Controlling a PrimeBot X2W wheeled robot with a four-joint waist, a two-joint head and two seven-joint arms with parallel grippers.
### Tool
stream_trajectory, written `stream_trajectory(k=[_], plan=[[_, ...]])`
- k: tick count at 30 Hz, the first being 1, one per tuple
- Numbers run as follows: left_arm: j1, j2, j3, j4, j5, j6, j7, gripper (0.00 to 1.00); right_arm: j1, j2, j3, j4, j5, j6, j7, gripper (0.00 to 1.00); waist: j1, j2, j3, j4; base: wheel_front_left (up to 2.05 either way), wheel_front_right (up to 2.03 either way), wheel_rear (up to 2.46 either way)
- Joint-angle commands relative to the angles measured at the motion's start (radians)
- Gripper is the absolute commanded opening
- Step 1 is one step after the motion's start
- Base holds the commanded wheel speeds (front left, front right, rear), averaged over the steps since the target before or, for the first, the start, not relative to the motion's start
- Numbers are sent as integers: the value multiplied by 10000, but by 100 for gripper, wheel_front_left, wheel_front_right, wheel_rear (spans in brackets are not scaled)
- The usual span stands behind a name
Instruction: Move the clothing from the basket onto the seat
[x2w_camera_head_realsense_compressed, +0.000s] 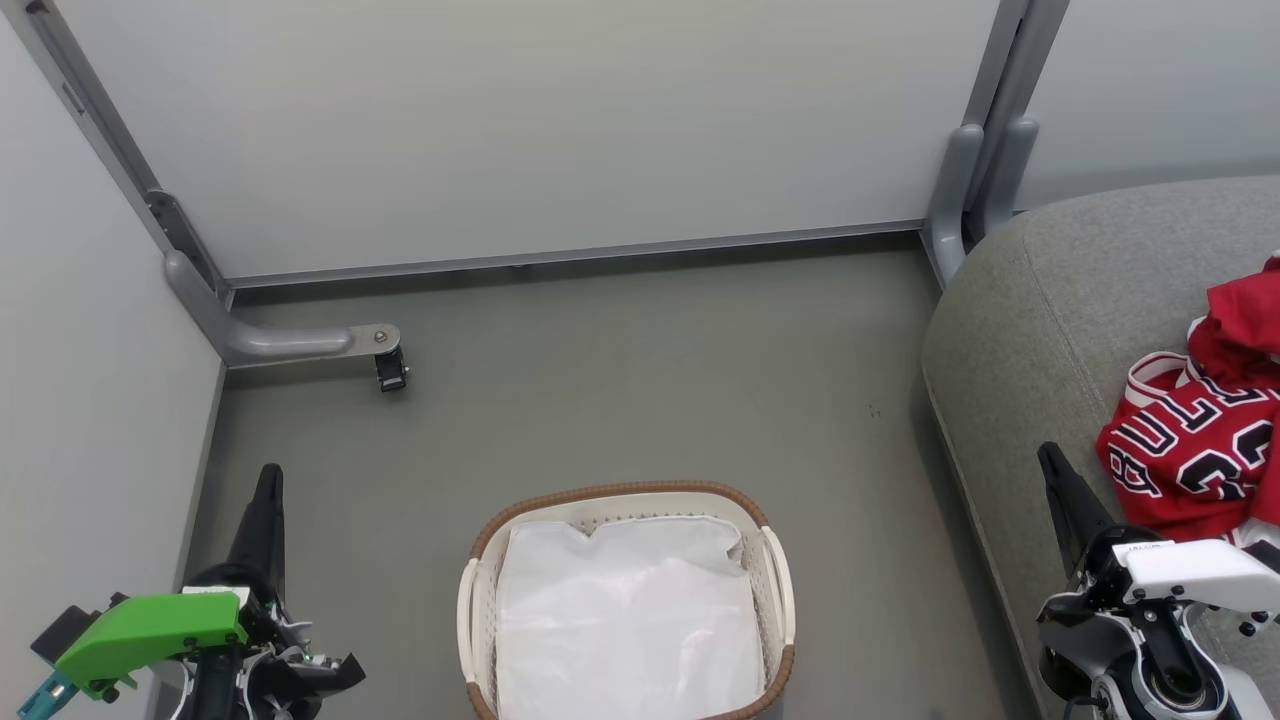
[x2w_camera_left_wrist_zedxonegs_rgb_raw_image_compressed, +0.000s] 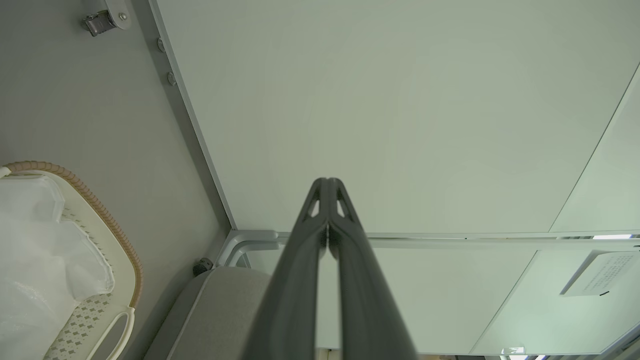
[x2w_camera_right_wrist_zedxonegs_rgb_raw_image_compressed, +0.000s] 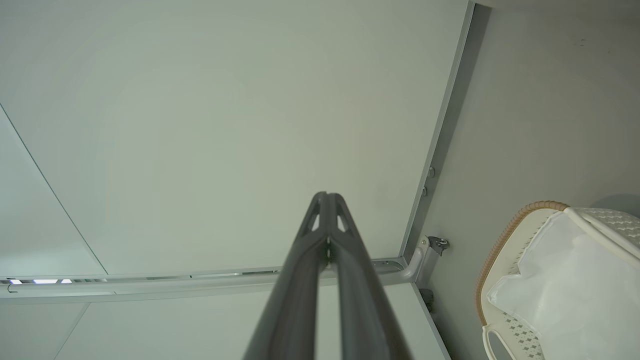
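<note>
Left pincer (x2w_camera_head_realsense_compressed: 268, 478): low at 8 o'clock in the head view, fingers pressed together, nothing between them. The left wrist view confirms it: the tips meet against a pale wall panel (x2w_camera_left_wrist_zedxonegs_rgb_raw_image_compressed: 400, 110).

Right pincer (x2w_camera_head_realsense_compressed: 1050, 455): low at 4 o'clock in the head view, over the seat's near edge. Fingers pressed together here too, holding nothing. The right wrist view shows the tips closed.

Seat (x2w_camera_head_realsense_compressed: 1040, 330): big grey cushion filling the right side of the head view, stitched seam running down it.

Clothing: both red pieces lie on the seat.
- Jersey (x2w_camera_head_realsense_compressed: 1190, 450), black white-edged letters up, crumpled. It sits at 3 o'clock from my right fingertip, just beside it, with a strip of grey fabric between them. Its lower hem runs behind my white wrist housing; I cannot tell whether they touch.
- Second red piece (x2w_camera_head_realsense_compressed: 1245, 325), bunched on the jersey's far side, at 2 o'clock from the same fingertip, cut off by the picture's edge.

Basket (x2w_camera_head_realsense_compressed: 620, 492): on the floor (x2w_camera_head_realsense_compressed: 650, 380) at 6 o'clock in the head view, between my arms, at 4 o'clock from the left fingertip and 8 o'clock from the right. It is well apart from both. Inside it lies a white liner (x2w_camera_head_realsense_compressed: 625, 620). No red in it.
</note>
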Motion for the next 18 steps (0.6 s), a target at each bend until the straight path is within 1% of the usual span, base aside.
stream_trajectory(k=[1,18], plan=[[-112,66,24,-12,-31,-29,35,0,106,-59,-14,-33,39,-3,32,0,0,0,0,0,0,0,0],[-112,66,23,-12,-31,-29,35,0,106,-60,-14,-31,39,-3,31,0,0,0,0,0,0,0,0]])
